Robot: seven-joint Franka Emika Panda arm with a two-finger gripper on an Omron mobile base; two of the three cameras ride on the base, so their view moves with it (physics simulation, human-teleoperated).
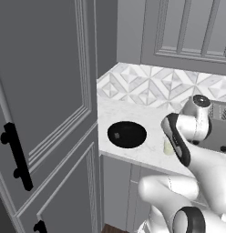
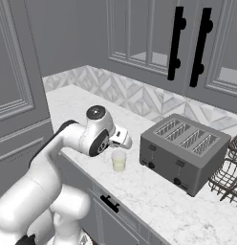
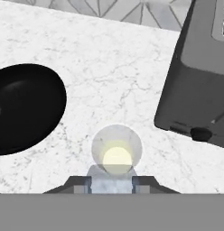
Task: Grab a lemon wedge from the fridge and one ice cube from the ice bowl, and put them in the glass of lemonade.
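One pale ice cube sits pinched between the gripper's point(image 3: 112, 184) tips, directly above the glass of lemonade point(image 3: 116, 151), so the drop seems the step in hand. Whether the lemon wedge is already in the yellowish liquid, I cannot tell. Beside the glass on the counter point(image 3: 109, 76), the black ice bowl point(image 3: 25, 108) holds something dim; the toaster point(image 2: 185, 150) stands on the glass's other side.
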